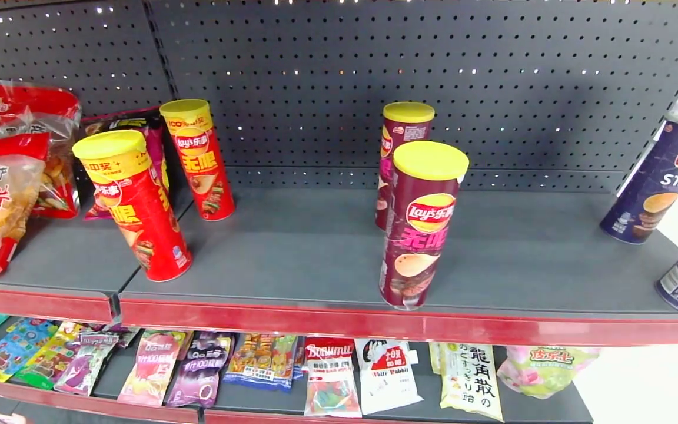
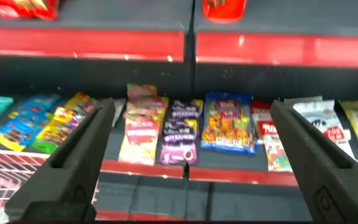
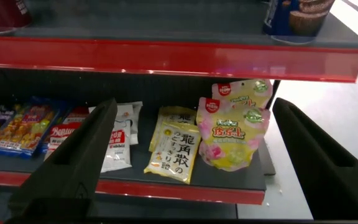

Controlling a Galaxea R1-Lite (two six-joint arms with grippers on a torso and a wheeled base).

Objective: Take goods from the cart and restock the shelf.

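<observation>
On the red-edged grey metal shelf (image 1: 292,247), two red cylindrical chip tubes (image 1: 139,206) with yellow lids stand left, two maroon tubes (image 1: 421,229) mid-shelf, two dark blue tubes (image 1: 657,182) right. The left gripper (image 2: 188,165) and right gripper (image 3: 191,162) face the lower shelf's flat sweet packets (image 2: 179,130), each with fingers spread apart.

My head cam looks forward and down, pretty close on the upper shelf (image 1: 292,259), and catches the lower shelf (image 1: 551,406) along the bottom. Both wrist cams sit lower, facing the lower shelf: left one covers its left stretch, right one its right end. All three share the white candy bag (image 1: 386,374).
</observation>
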